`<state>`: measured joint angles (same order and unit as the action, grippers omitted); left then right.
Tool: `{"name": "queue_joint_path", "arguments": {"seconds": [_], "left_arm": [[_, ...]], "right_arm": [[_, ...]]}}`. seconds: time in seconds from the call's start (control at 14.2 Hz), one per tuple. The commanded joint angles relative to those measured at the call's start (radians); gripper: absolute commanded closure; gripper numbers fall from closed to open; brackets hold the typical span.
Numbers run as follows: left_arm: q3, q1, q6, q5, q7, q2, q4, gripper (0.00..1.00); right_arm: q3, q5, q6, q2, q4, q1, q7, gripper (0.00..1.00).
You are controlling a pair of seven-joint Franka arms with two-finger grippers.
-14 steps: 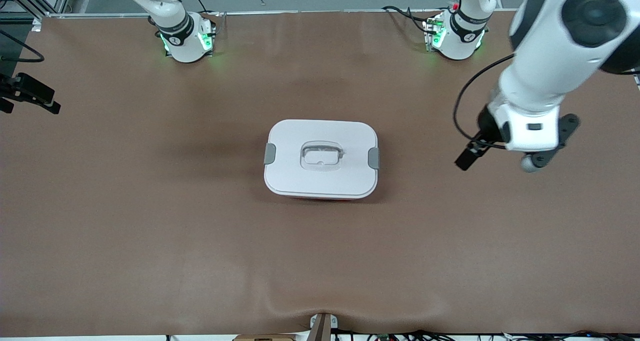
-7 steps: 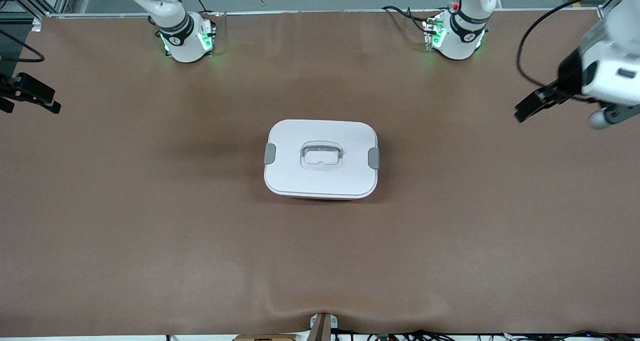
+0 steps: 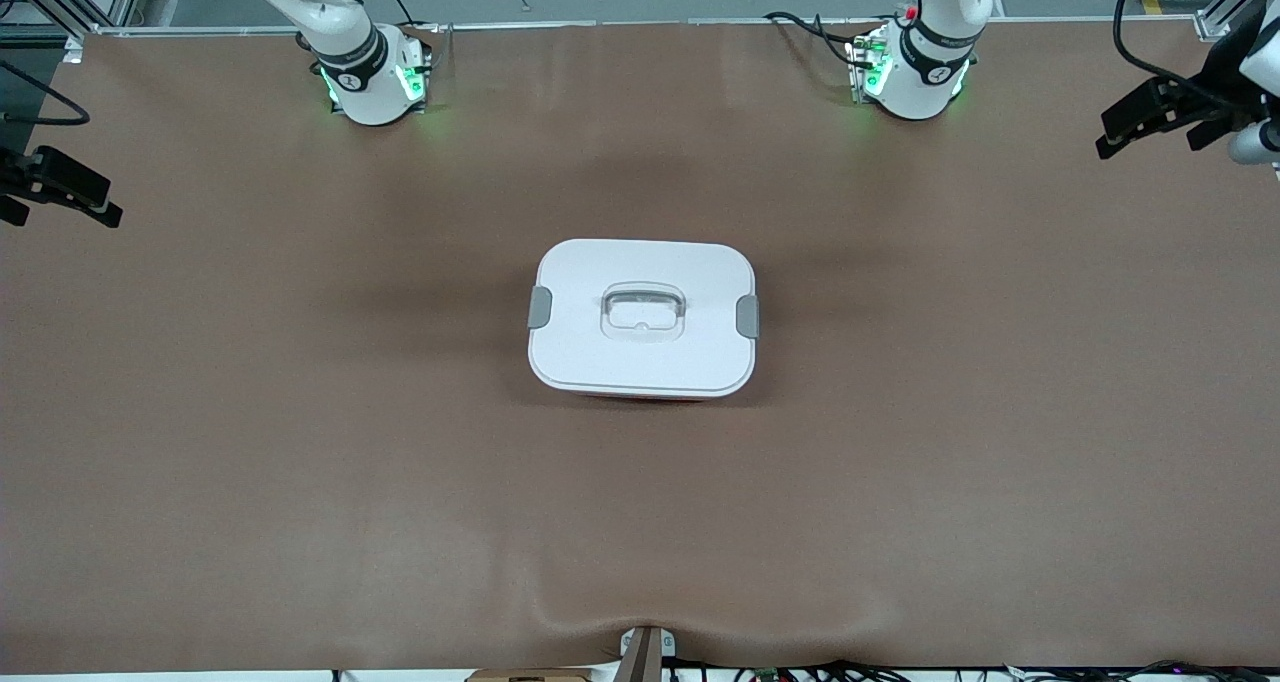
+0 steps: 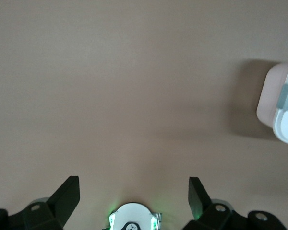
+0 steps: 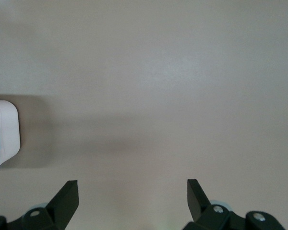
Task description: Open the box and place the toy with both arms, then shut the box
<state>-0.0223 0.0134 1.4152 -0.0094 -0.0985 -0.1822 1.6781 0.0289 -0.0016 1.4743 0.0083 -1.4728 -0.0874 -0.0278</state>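
1. The box [image 3: 642, 317] stands at the middle of the desk, with its white lid [image 3: 640, 262] on and both grey clips [image 3: 746, 316] at the sides.
2. My left gripper [image 4: 133, 191] hangs wide and empty over the desk edge at the left arm's end.
3. My right gripper [image 5: 132, 191] is also wide and empty, over the right arm's edge.
4. I cannot see the toy; I judge it is inside, so both arms stay clear.

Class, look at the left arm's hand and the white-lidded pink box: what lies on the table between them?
Nothing: only bare brown table lies between the left hand and the white-lidded pink plastic box, as the front and left wrist views show.
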Motion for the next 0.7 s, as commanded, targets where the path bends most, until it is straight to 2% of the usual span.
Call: {"name": "queue_joint_path", "arguments": {"seconds": [0.0,0.35,0.63], "left_arm": [[0.013,0.025,-0.015,0.009,0.02,-0.037,0.035,0.0],[0.009,0.029,-0.01,0.023,0.023,-0.026,-0.007,0.0],[-0.048,0.031,-0.01,0.106,0.005,-0.005,-0.04,0.0]], "right_arm": [[0.006,0.008,0.001,-0.01,-0.004,-0.008,0.008,0.0],[0.009,0.005,0.001,-0.01,-0.003,-0.005,0.008,0.0],[0.009,0.005,0.003,-0.01,-0.003,-0.005,0.009,0.0]]}}
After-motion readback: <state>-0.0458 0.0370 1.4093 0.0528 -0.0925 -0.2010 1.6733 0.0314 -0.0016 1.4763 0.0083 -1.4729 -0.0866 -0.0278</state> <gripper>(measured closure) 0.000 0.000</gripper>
